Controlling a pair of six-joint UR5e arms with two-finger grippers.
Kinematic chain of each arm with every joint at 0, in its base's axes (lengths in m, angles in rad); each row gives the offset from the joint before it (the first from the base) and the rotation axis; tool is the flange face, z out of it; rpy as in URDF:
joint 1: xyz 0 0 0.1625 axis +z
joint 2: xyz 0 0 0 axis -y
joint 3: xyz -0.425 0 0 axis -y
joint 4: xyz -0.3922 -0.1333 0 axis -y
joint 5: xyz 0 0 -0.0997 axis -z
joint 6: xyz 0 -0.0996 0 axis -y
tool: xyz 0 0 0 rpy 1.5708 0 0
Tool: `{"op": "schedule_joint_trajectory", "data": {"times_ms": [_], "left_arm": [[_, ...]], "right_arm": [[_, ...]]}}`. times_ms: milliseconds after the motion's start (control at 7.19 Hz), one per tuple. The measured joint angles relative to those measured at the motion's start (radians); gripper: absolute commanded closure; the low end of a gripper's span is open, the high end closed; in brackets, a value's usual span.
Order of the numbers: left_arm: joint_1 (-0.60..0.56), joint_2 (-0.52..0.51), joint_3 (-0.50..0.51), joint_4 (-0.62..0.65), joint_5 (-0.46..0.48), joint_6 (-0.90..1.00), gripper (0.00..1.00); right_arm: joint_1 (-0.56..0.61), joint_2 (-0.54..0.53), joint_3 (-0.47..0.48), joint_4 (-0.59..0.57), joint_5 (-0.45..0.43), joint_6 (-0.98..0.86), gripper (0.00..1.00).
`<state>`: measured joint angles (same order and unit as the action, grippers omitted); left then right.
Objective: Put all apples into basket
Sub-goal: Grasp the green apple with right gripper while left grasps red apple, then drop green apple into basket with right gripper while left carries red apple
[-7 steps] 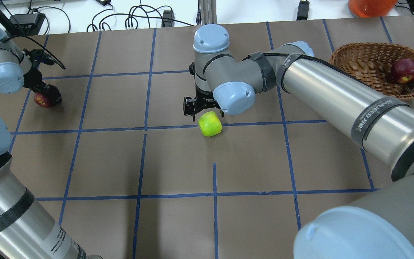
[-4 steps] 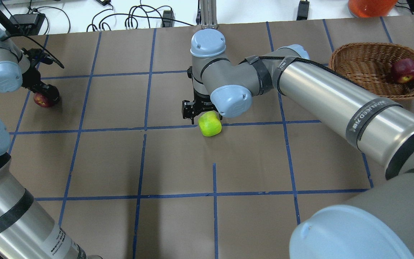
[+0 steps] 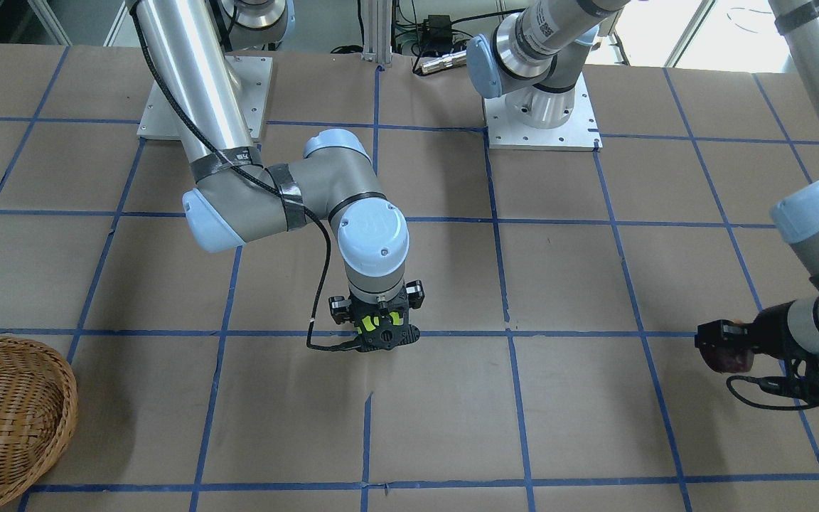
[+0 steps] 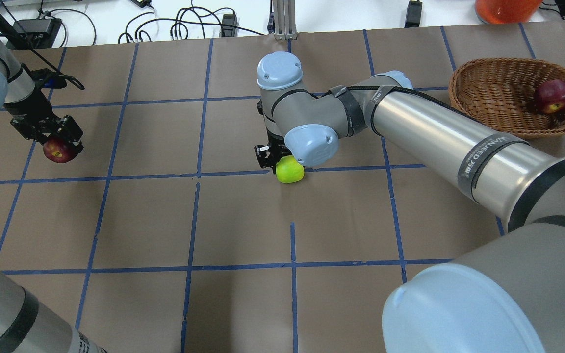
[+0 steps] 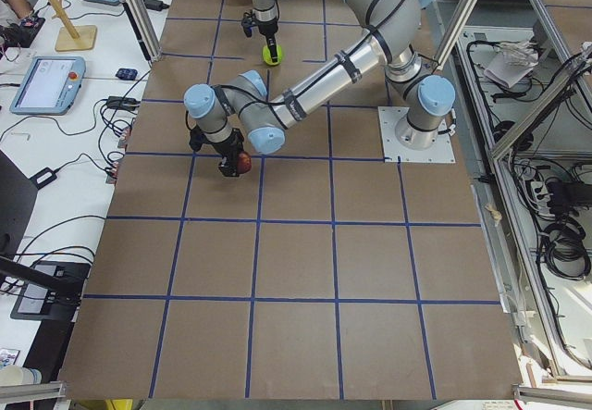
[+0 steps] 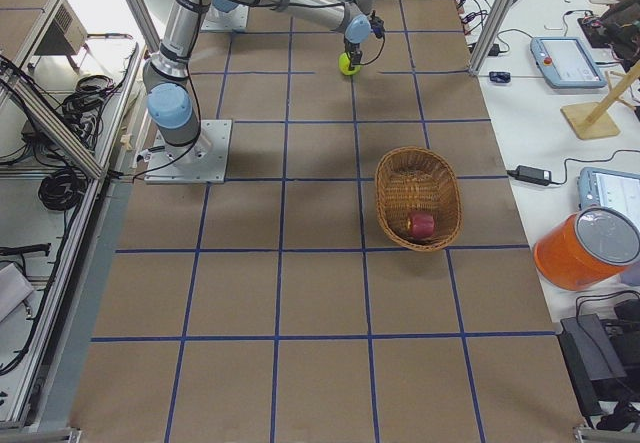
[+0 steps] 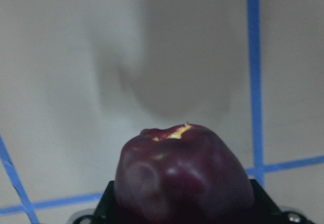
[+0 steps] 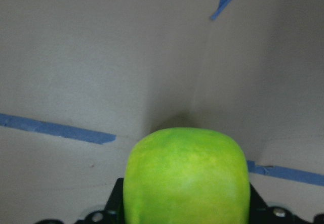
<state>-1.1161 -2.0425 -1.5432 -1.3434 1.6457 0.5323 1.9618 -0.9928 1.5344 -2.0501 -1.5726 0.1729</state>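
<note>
Already the speckled red apple (image 4: pixel 552 96) lies inside the wicker basket (image 4: pixel 496 93), close to its wall. Well apart from the basket, near the middle of the table (image 4: pixel 243 220), the right gripper (image 3: pixel 379 333) stands down over the yellow-green apple (image 4: pixel 291 172), with one jaw on each side. Whether the jaws press it, I cannot tell. Farthest from the basket, the left gripper (image 4: pixel 53 139) has its jaws closed on the dark maroon apple (image 4: pixel 56 150), which hangs a little above the table.

The 2 silver-tubed arms (image 4: pixel 429 132) carry pale-blue joint caps (image 4: pixel 280 68), black bands (image 4: pixel 476 164), black cables (image 3: pixel 320 284) and black claws (image 3: pixel 379 340).
</note>
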Motion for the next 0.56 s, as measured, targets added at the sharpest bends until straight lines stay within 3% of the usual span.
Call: {"op": "schedule_joint_trajectory", "data": {"times_ms": [278, 556], "left_arm": [[-0.085, 0.121, -0.139, 0.002, -0.036, -0.19, 0.73], [-0.258, 0.172, -0.195, 0.041, -0.066, -0.414, 0.73]], "right_arm": [[-0.04, -0.045, -0.022, 0.033, -0.041, -0.008, 1.0], [-0.201, -0.108, -0.092, 0.128, -0.05, -0.01, 1.0]]}}
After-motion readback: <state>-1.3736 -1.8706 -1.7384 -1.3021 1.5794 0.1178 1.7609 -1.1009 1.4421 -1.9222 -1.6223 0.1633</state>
